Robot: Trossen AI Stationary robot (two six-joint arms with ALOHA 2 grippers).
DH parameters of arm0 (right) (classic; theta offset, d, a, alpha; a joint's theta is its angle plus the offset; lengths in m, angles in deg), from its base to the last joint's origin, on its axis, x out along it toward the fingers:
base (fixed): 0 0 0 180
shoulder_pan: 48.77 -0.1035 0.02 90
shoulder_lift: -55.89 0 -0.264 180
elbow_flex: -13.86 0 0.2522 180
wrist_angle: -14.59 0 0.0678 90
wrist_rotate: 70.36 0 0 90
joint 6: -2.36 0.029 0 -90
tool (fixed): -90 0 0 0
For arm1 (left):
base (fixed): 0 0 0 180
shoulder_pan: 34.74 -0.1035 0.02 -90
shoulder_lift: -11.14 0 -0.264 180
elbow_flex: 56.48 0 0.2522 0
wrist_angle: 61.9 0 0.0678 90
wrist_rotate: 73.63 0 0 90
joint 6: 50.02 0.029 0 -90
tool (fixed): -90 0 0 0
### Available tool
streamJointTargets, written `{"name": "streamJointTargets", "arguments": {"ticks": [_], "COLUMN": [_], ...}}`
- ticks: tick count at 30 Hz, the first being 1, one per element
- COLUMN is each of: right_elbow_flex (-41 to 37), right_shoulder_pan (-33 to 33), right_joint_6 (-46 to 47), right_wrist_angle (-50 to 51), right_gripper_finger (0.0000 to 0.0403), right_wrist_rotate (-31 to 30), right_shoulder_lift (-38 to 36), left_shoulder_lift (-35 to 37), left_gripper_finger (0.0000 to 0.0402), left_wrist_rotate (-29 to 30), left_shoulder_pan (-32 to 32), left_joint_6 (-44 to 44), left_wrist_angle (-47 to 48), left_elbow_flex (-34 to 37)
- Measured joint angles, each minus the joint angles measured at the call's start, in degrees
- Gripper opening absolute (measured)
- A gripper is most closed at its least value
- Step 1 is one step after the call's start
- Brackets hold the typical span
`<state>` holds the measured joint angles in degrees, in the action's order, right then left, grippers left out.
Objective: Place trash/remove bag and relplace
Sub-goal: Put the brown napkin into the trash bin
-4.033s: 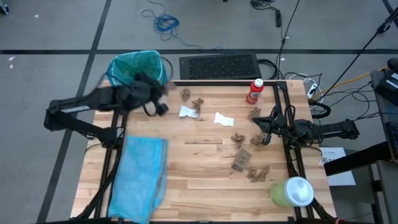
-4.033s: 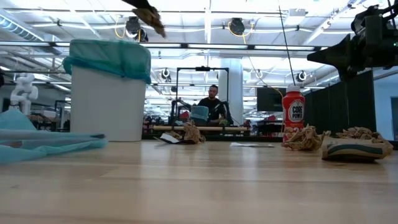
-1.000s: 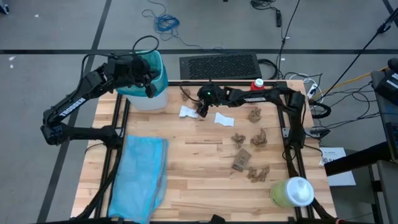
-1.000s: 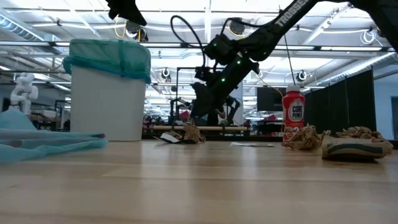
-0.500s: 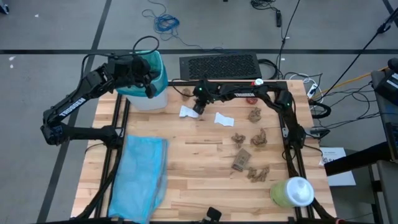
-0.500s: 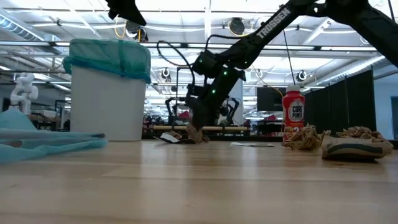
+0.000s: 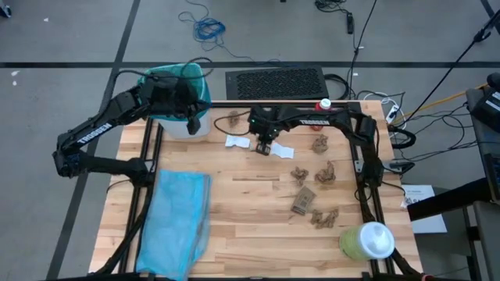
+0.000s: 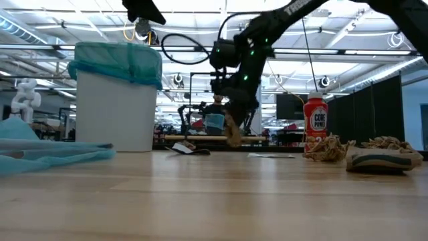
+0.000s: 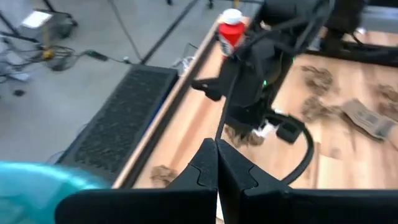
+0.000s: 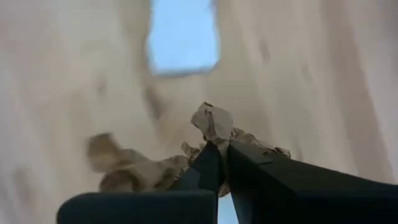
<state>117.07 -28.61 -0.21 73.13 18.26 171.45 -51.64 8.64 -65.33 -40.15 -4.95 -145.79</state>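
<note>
Right gripper (image 8: 233,134) was seen clamped on a crumpled brown paper scrap (image 10: 214,134), lifted clear of the table (image 7: 250,218) near the far middle. Light and soft, it was judged best pinched at a fold. Left gripper (image 9: 216,163) was closed, empty, beside the lined bin (image 8: 117,97).

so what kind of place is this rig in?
Looks like a robotics lab or workshop in a big industrial hall. Exposed ceiling ducts and strip lights overhead, cables loose on the grey floor, and a person at another bench behind the table.
</note>
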Motion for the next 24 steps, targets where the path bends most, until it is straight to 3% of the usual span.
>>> {"name": "streamJointTargets", "arguments": {"ticks": [7, 13, 19, 24], "right_elbow_flex": [-4.1, -17.9, -32.0, -38.4], "right_shoulder_pan": [-4.3, -4.5, -5.4, -7.7], "right_joint_6": [2.9, 9.1, 16.8, 22.3], "right_wrist_angle": [7.9, 3.9, -0.5, -2.5], "right_gripper_finger": [0.0001, 0.0, 0.0, 0.0], "right_wrist_rotate": [-4.3, -4.7, -3.0, -3.2], "right_shoulder_lift": [-4.6, -13.6, -23.5, -29.7], "left_shoulder_lift": [-4.5, -7.7, -11.6, -18.4], "left_gripper_finger": [0.0, 0.0, 0.0, 0.0], "left_wrist_rotate": [1.3, 6.9, 7.0, 6.7], "left_shoulder_pan": [5.1, 7.1, 7.2, 7.2], "left_joint_6": [0.5, 1.1, 1.1, 2.7], "left_wrist_angle": [3.8, 5.5, 5.1, 3.2], "left_elbow_flex": [0.0, 0.0, 0.0, 0.0]}}
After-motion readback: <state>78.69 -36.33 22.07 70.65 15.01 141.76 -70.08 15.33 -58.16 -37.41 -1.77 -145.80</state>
